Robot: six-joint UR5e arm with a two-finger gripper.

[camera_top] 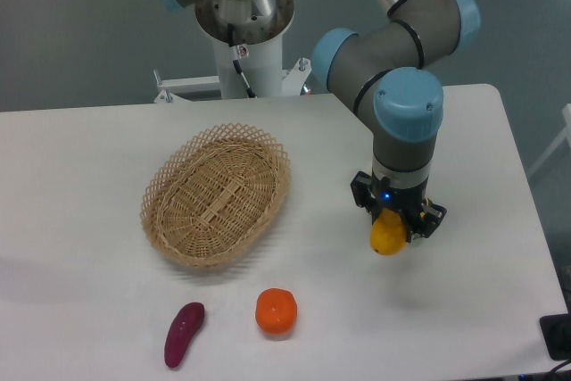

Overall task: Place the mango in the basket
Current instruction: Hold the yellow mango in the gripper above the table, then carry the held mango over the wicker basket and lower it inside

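The mango (386, 235) is a smooth yellow fruit held in my gripper (393, 227), right of the table's middle. The gripper points down and its fingers are shut on the mango's upper part. The mango looks lifted a little above the white table, with a faint shadow below it. The basket (217, 194) is an oval light tan wicker basket with a lattice rim. It stands to the left of the gripper, well apart from it, and looks empty.
A round orange fruit (277, 310) lies on the table (80, 185) in front of the basket. A purple sweet potato (184, 334) lies to its left, near the front edge. The robot's base column (244, 33) stands behind the basket.
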